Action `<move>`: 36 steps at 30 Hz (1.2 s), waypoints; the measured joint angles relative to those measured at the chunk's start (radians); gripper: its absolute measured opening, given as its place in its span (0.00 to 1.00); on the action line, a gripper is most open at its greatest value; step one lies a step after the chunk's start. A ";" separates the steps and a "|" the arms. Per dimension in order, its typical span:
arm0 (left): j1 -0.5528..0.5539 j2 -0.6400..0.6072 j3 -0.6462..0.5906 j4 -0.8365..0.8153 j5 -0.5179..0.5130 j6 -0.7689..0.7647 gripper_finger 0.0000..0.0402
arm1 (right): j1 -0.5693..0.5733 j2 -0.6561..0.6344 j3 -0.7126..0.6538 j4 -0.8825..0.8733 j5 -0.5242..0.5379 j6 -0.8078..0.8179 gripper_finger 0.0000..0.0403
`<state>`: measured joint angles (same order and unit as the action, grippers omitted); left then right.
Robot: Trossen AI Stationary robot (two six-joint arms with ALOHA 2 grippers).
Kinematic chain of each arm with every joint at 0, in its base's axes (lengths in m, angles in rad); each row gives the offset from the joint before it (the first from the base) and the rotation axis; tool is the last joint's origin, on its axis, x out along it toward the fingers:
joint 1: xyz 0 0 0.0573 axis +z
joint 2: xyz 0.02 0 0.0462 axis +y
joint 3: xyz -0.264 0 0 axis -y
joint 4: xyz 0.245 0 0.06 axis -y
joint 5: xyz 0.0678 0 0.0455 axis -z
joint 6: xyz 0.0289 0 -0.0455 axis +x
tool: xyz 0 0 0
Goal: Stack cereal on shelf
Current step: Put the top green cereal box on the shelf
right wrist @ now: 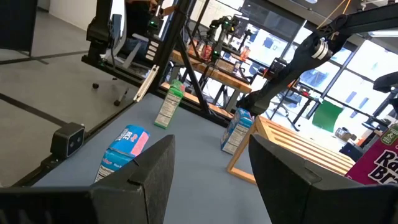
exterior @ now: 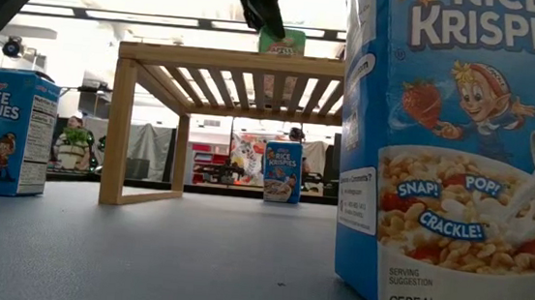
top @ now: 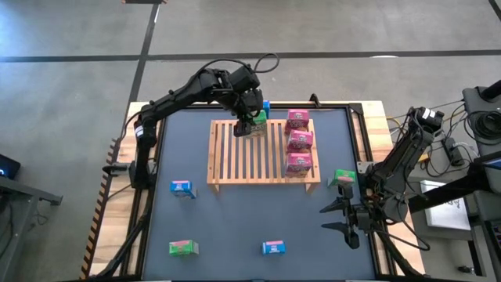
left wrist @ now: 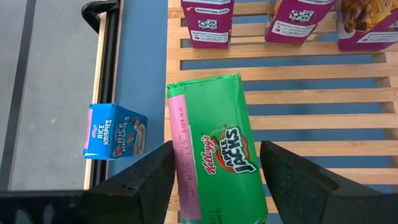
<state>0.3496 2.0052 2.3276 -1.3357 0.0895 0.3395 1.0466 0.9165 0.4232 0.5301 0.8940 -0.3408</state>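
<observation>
A green cereal box [left wrist: 214, 143] stands on the slats of the wooden shelf [top: 235, 160], at its far edge; in the low view the box [exterior: 283, 43] rests on the shelf top [exterior: 227, 61]. My left gripper [left wrist: 216, 149] hangs over it, slanting down. It is open, with one finger on each side of the box. Three pink boxes [top: 298, 141] stand in a row along the shelf's right end. My right gripper [top: 344, 223] waits open and level by the table's right edge, holding nothing.
A blue box [left wrist: 115, 132] stands on the table just beyond the shelf's far edge. On the table lie a blue box [top: 181, 187], a green box [top: 182, 247], another blue box [top: 273, 247], and a green box [top: 343, 178] right of the shelf.
</observation>
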 joint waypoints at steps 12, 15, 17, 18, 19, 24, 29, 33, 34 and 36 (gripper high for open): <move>-0.004 0.000 0.000 0.019 0.006 0.018 0.38 | 0.000 0.000 0.000 0.000 0.000 -0.003 0.48; -0.004 0.000 0.000 0.031 0.009 0.019 0.36 | 0.000 0.000 0.000 0.000 0.000 -0.003 0.48; -0.003 0.000 0.000 0.047 0.036 0.019 0.35 | 0.000 0.000 0.000 0.000 0.000 -0.003 0.48; -0.003 0.000 0.000 0.055 0.048 0.020 0.35 | 0.000 0.000 0.000 0.000 0.000 -0.003 0.48; -0.003 0.000 0.000 0.058 0.058 0.021 0.35 | 0.000 0.000 0.000 0.000 0.000 -0.003 0.48; -0.004 0.000 0.000 0.059 0.060 0.030 0.35 | 0.000 0.000 0.000 0.000 0.001 -0.003 0.48; -0.003 0.000 0.000 0.056 0.060 0.030 0.35 | 0.000 0.000 0.000 0.000 0.001 -0.003 0.48; -0.003 0.003 0.000 0.056 0.060 0.030 0.35 | 0.000 0.000 0.000 0.000 0.001 -0.003 0.48; -0.003 0.004 0.000 0.054 0.059 0.030 0.35 | 0.000 0.000 0.000 0.000 0.001 -0.003 0.48; -0.003 0.005 0.000 0.046 0.054 0.030 0.35 | 0.000 0.000 0.000 0.000 0.001 -0.001 0.48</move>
<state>0.3466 2.0102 2.3272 -1.2899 0.1437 0.3695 1.0466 0.9169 0.4232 0.5297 0.8948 -0.3415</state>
